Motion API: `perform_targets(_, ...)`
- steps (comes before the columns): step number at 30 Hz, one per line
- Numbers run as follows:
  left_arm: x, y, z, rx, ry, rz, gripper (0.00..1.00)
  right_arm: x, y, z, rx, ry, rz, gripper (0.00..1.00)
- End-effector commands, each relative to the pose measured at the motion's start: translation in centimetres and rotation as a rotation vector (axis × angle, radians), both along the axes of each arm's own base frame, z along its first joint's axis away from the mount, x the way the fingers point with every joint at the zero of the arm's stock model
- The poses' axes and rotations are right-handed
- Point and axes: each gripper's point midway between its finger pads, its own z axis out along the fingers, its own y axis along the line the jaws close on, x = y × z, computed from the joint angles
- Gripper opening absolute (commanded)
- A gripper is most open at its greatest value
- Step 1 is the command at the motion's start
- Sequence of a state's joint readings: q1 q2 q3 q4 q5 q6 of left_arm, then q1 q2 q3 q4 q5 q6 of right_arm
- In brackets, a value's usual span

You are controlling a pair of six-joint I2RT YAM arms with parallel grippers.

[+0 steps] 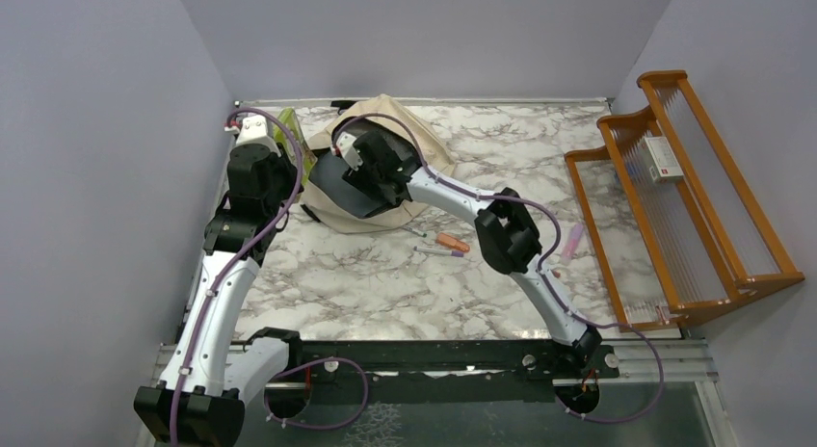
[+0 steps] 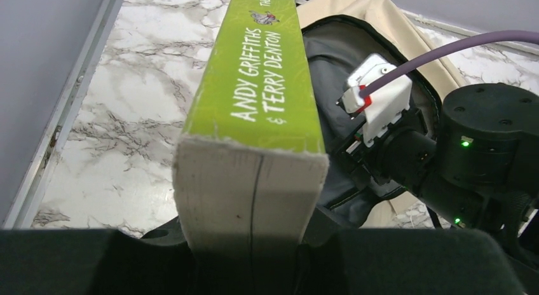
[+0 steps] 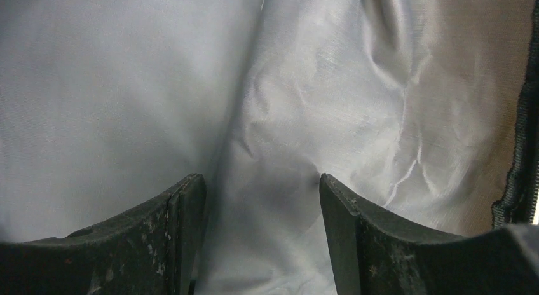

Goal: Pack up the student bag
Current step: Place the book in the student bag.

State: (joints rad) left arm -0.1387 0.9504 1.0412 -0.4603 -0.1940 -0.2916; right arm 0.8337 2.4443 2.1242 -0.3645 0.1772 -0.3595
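Note:
The student bag (image 1: 405, 144) is a beige backpack lying at the back of the table, its mouth open and its grey lining (image 1: 342, 192) showing. My left gripper (image 1: 284, 156) is shut on a thick green book (image 1: 292, 134), held on edge just left of the bag's opening. In the left wrist view the book (image 2: 260, 79) runs forward from the gripper (image 2: 248, 244), spine up, beside the bag (image 2: 381, 21). My right gripper (image 1: 358, 172) is inside the bag's mouth. In the right wrist view it (image 3: 262, 206) is open, with only grey lining (image 3: 305, 85) in front of it.
An orange marker (image 1: 453, 243) and a purple pen (image 1: 438, 252) lie just right of the bag, and a pink item (image 1: 572, 240) lies farther right. A wooden rack (image 1: 684, 197) stands along the right edge. A wall borders the table at the left.

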Motion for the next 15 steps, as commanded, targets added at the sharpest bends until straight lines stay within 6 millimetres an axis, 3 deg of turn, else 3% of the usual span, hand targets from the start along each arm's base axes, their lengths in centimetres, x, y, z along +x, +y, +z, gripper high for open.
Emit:
perform_targets(1,0.4,-0.5,2.6,-0.017,-0.106,-0.028,0.0,0.8,0.0,-1.1,-0.087,-0.117,-0.025,0.71)
perform_targets(8,0.4,-0.9,2.3,-0.026,-0.102,-0.047,0.0,1.4,-0.4,-1.3,-0.114,-0.168,-0.053,0.67)
perform_targets(15,0.6,-1.8,1.2,-0.071,-0.097,-0.076,0.0,1.4,-0.8,-0.2,-0.086,-0.19,-0.08,0.37)
